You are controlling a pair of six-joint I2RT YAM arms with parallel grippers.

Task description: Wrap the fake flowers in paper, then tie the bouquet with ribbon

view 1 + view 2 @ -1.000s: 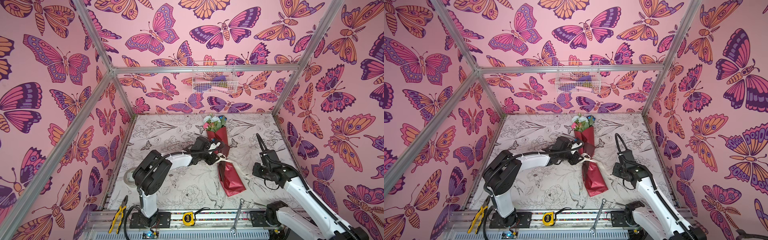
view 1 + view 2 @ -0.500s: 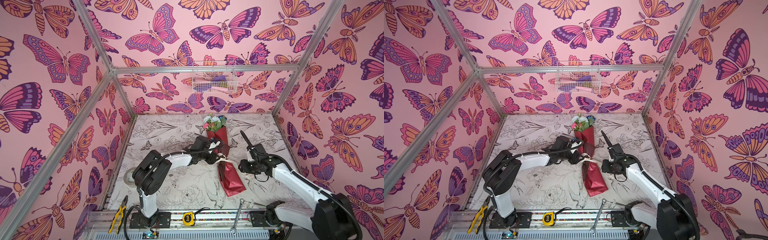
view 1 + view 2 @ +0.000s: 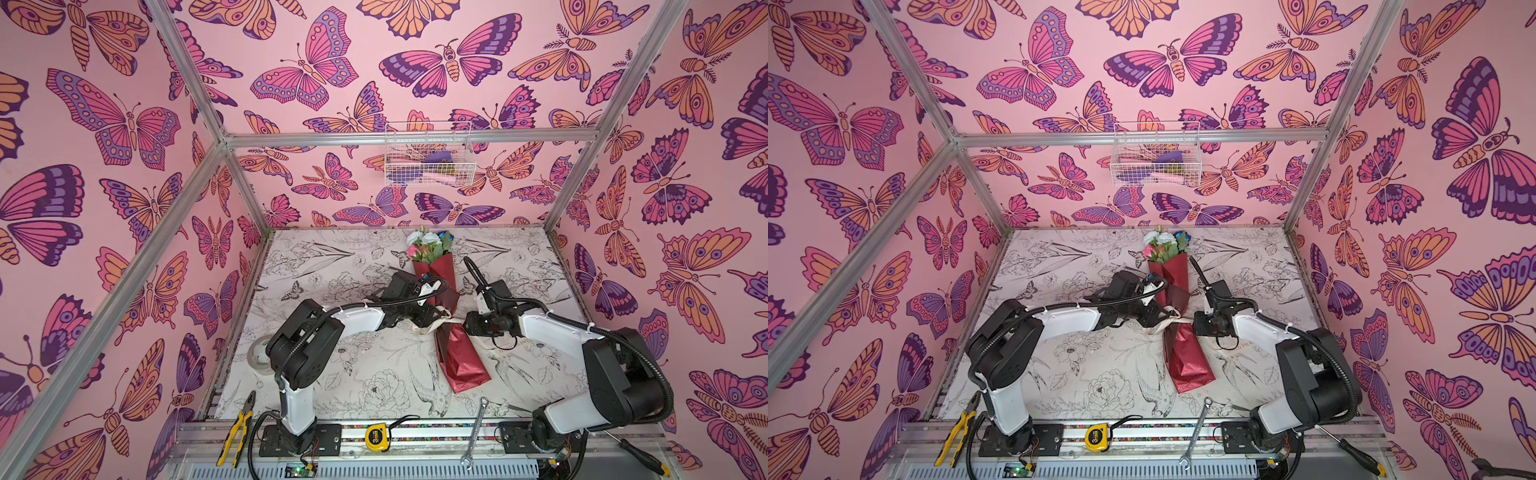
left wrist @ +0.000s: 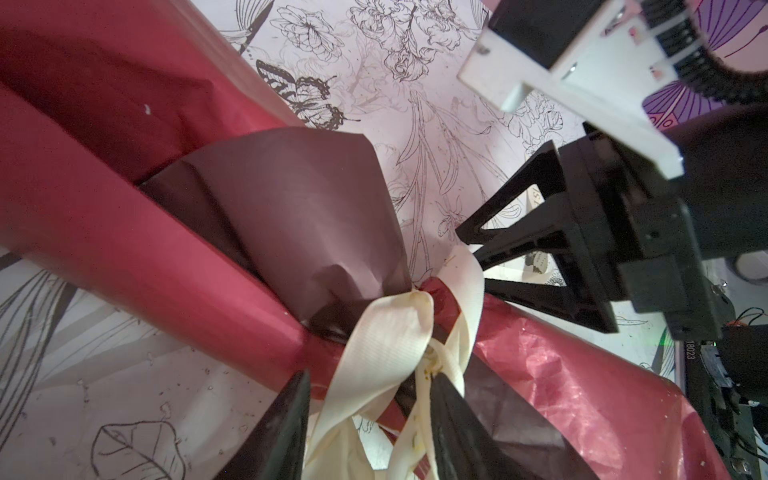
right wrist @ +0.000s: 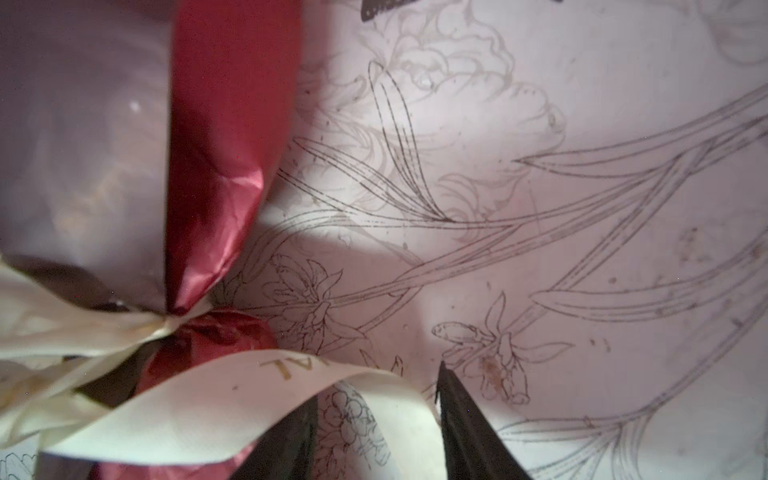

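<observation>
Layout: the bouquet of fake flowers (image 3: 457, 357) (image 3: 1185, 357) is laid flat mid-table (image 3: 365, 365), heads toward the far wall, wrapped foot toward the near rail. A cream ribbon (image 3: 436, 322) (image 4: 386, 332) (image 5: 249, 395) is tied round its pinched waist.

The left arm is extended low from the near left, forearm almost level. The left gripper (image 3: 430, 320) (image 4: 369, 376) is placed against the waist from the left. Its jaws are seen apart with ribbon loops bunched between them; whether the ribbon is pinched cannot be told.

The right arm is folded in from the near right. The right gripper (image 3: 467, 328) (image 5: 378, 386) is set just beside the waist on the right. Its jaws are parted: printed table is seen between them, and a lettered ribbon tail is draped across one finger (image 5: 291, 436).

Noted around:
- tape roll (image 3: 259, 357), partly hidden behind the left arm's elbow
- pliers (image 3: 237, 432), tape measure (image 3: 377, 436) and wrench (image 3: 473, 432) on the near rail
- wire basket (image 3: 428, 153) on the far wall
</observation>
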